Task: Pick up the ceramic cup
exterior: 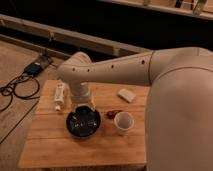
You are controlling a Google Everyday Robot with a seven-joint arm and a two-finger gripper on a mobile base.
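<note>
The ceramic cup (123, 122) is small, white and round and stands upright on the wooden table (60, 146), right of centre. A wider black bowl (83, 124) sits to its left. My gripper (84, 113) hangs from the white arm directly over the black bowl, well left of the cup and not touching it. The arm sweeps in from the right and bends down at the elbow (75, 75).
A small red object (114, 114) lies between the bowl and the cup. A pale block (126, 95) lies behind the cup. A white bottle (60, 95) lies on its side at the table's left. Cables and a box (34, 68) are on the floor to the left.
</note>
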